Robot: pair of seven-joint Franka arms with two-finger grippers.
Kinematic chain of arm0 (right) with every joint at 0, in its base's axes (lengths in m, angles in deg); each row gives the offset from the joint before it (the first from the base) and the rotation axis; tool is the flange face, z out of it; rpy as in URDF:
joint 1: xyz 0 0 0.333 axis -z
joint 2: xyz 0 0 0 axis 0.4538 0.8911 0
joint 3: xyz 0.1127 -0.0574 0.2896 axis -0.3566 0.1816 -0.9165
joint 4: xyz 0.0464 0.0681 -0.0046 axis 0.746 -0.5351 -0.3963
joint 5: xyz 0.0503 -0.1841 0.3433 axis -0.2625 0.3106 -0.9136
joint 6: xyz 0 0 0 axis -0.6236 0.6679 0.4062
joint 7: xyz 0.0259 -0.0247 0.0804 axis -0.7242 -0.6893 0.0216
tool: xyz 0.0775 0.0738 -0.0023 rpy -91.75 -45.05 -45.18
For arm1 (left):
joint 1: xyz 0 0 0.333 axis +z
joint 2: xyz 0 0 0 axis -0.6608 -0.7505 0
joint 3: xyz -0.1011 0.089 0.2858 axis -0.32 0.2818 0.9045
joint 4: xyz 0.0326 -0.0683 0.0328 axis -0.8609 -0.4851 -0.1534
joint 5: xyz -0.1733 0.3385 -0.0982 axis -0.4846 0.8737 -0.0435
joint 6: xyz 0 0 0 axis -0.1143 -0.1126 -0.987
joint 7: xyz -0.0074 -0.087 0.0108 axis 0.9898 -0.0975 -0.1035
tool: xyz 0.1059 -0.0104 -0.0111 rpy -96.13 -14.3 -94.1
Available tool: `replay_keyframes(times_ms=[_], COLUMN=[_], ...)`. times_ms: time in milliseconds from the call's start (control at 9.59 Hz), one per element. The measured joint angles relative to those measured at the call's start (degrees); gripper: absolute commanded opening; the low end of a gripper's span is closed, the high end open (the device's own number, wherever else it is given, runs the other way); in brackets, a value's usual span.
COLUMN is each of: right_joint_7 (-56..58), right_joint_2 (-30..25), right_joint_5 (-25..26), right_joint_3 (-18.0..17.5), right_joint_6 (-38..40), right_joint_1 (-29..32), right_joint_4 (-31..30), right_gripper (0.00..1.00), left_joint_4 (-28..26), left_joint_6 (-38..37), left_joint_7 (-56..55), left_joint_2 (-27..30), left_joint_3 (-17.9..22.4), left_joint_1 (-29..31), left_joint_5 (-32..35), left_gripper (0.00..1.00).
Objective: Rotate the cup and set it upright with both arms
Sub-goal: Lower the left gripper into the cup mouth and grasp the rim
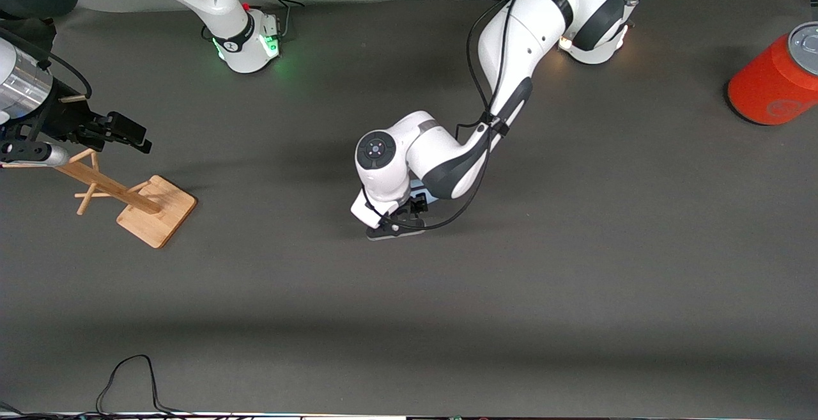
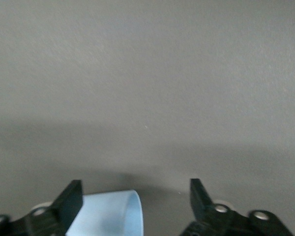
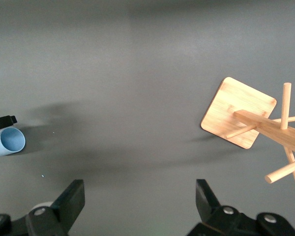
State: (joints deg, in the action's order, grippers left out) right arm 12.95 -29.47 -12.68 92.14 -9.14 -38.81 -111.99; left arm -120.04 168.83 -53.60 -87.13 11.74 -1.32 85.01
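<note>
Cup [image 2: 110,214] is lying on its side mid-table, right between the spread fingers of my left gripper [image 2: 136,196], probably not touching either one yet. My right gripper [image 3: 140,199] waits up in the air, fingers apart, over the wooden rack [image 1: 137,199] at the right arm's end.

Left gripper [image 1: 409,210] sits low over the cup [image 1: 423,191], apparently lying mid-table; right gripper [image 1: 128,132] waits above the wooden rack [image 1: 137,202].
</note>
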Motion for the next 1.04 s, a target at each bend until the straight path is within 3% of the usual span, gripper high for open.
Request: replay_keyframes(times_ms=[313,417,521,730,834,939,1043], right_joint_7=[0.0,0.0,0.0,0.0,0.0,0.0,0.0], right_joint_2=[-0.2,-0.3,-0.5,-0.8,-1.0,-1.1,-1.2], right_joint_5=[0.0,0.0,0.0,0.0,0.0,0.0,0.0], right_joint_3=[0.0,0.0,0.0,0.0,0.0,0.0,0.0], right_joint_6=[0.1,0.1,0.4,1.3,1.4,1.5,1.6], right_joint_1=[-0.3,-0.4,-0.5,-0.6,-0.6,-0.6,-0.6], right_joint_4=[0.0,0.0,0.0,0.0,0.0,0.0,0.0], right_gripper=[1.0,1.0,1.0,1.0,1.0,1.0,1.0], left_joint_4=[-0.1,-0.1,-0.1,0.0,0.0,0.0,0.0], left_joint_6=[-2.8,-5.6,-8.3,-11.3,-11.9,-12.1,-12.4], left_joint_7=[6.5,11.6,16.9,25.4,27.3,28.4,30.1], left_joint_2=[-1.6,-1.7,-1.7,-1.7,-1.7,-1.7,-1.7], left_joint_3=[0.0,0.0,0.0,0.1,0.1,0.0,-0.1], left_joint_1=[-2.1,-2.4,-2.5,-2.4,-2.3,-2.4,-2.4], left_joint_5=[2.6,2.6,2.7,2.7,2.7,2.7,2.7], left_gripper=[0.97,0.88,0.71,0.71,0.66,0.53,0.29])
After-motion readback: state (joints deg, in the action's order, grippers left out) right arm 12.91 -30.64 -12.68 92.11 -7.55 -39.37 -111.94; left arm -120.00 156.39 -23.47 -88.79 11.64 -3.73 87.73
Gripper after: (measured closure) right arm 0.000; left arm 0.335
